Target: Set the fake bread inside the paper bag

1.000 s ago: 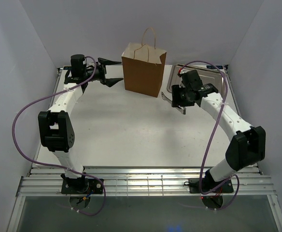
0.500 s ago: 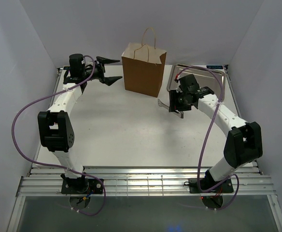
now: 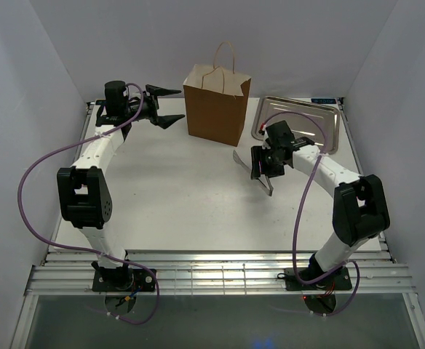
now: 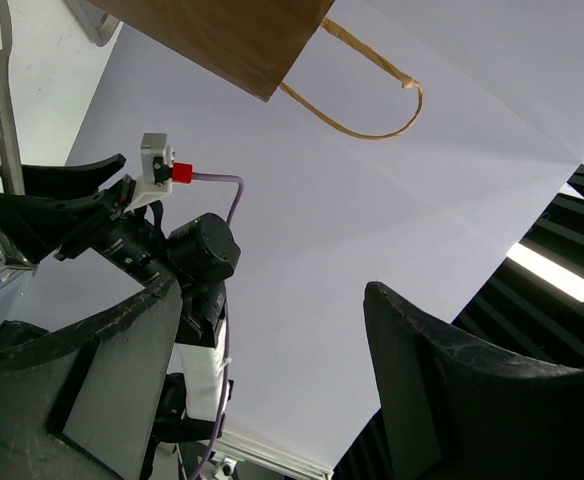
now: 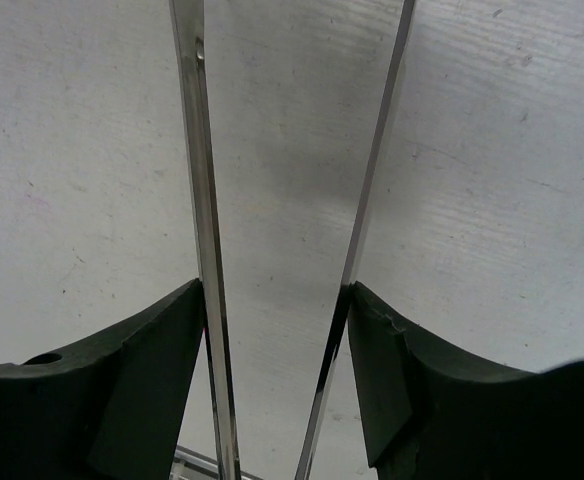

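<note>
The right claw [image 3: 262,164] is clamped on long thin silver metal tongs [image 3: 266,186], with both blades pressed against its pads [image 5: 162,340] above the white tabletop [image 3: 191,196]. The upright brown kraft paper bag [image 3: 216,109] stands beyond it, to its left. A flat silver metal tray [image 3: 303,101] lies just behind. The left claw [image 3: 165,107] gapes empty, with the bag just to its right. Plain pale walls [image 3: 307,43] enclose the table.
</note>
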You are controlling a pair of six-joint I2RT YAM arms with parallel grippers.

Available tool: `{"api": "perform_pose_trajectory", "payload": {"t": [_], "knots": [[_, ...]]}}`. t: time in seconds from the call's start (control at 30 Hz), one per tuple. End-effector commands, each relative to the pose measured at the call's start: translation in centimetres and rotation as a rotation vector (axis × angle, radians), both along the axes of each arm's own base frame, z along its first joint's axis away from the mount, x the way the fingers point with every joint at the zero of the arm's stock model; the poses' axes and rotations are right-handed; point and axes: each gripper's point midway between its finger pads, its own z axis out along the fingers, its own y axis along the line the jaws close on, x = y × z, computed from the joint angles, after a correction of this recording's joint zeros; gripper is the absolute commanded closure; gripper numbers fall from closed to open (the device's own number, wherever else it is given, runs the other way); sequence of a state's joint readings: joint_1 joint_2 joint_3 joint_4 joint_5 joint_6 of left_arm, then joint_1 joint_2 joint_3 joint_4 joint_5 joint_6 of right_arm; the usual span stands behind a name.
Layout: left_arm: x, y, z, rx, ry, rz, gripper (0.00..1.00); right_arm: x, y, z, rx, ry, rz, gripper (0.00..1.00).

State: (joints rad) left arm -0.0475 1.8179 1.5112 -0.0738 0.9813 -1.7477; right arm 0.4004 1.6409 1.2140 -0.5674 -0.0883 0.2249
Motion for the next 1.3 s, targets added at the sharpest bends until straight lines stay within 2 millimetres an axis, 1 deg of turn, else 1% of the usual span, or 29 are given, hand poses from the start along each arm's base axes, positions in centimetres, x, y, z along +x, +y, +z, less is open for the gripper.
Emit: {"api": "perform_pose_trajectory", "payload": {"t": [0.0,0.07,0.13,0.3,0.5,0.57,0.7,0.73,0.77,0.8,0.87,0.9,0.93,1.0,1.07,1.1,1.13,1.17,1.2,1.27], "knots": [[-0.8,0.2,2.2,-0.007,-0.066,-0.009,0.16,-0.9,0.5,-1.5,0.031,0.050,0.012,0.36],[-0.9,0.2,2.2,-0.007,-0.063,-0.011,0.16,-1.6,0.4,-2.3,0.029,0.078,0.013,0.36],[-1.1,0.2,2.2,-0.007,-0.061,-0.014,0.16,-1.9,0.3,-2.8,0.027,0.086,0.010,0.34],[-1.3,-0.1,2.1,-0.009,-0.058,-0.024,0.16,-2.9,-0.3,-4.7,0.003,0.138,-0.001,0.31],[-2.1,-1.8,2.0,-0.020,-0.042,-0.064,0.16,-3.8,-0.7,-6.5,-0.024,0.201,-0.023,0.25],[-2.6,-2.3,1.7,-0.022,-0.029,-0.075,0.16,-3.9,-1.1,-6.7,-0.048,0.210,-0.032,0.18],[-3.5,-2.2,1.8,-0.024,-0.025,-0.073,0.16,-3.6,-1.3,-6.0,-0.059,0.197,-0.030,0.11],[-3.8,-2.1,1.7,-0.024,-0.023,-0.072,0.16,-3.0,-1.1,-5.5,-0.055,0.179,-0.030,0.08],[-4.2,-2.1,2.1,-0.023,-0.032,-0.067,0.16,-2.8,-1.1,-5.2,-0.058,0.177,-0.030,0.07],[-4.5,-2.0,1.5,-0.023,-0.010,-0.065,0.16,-2.6,-1.1,-5.0,-0.060,0.171,-0.027,0.04],[-5.0,-1.9,1.3,-0.023,-0.003,-0.058,0.16,-1.9,-0.9,-4.2,-0.059,0.147,-0.026,0.02],[-5.5,-1.8,1.2,-0.021,0.000,-0.051,0.16,-1.8,-1.0,-4.0,-0.066,0.142,-0.020,0.01],[-5.7,-1.8,1.2,-0.020,0.001,-0.046,0.16,-1.7,-1.0,-3.8,-0.069,0.134,-0.019,0.05],[-6.1,-1.7,1.4,-0.013,-0.012,-0.034,0.16,-1.3,-1.1,-3.4,-0.073,0.115,-0.013,0.10],[-6.5,-1.6,1.5,0.006,-0.033,-0.030,0.16,-1.4,-1.2,-3.3,-0.078,0.110,-0.003,0.10],[-6.8,-1.4,1.1,0.021,-0.017,-0.018,0.16,-1.5,-1.1,-3.1,-0.074,0.101,0.000,0.10],[-7.6,-1.3,1.1,0.043,-0.042,-0.019,0.16,-1.5,-1.1,-2.9,-0.066,0.098,0.000,0.10],[-8.2,-1.3,0.6,0.059,-0.020,-0.017,0.16,-1.9,-1.2,-3.0,-0.064,0.104,0.000,0.10],[-8.7,-1.1,0.4,0.075,-0.020,-0.012,0.16,-2.1,-1.2,-2.3,-0.052,0.089,-0.005,0.10],[-10.0,-0.9,0.1,0.130,-0.060,-0.004,0.16,-2.8,-1.2,-1.8,-0.030,0.085,-0.018,0.10]]}}
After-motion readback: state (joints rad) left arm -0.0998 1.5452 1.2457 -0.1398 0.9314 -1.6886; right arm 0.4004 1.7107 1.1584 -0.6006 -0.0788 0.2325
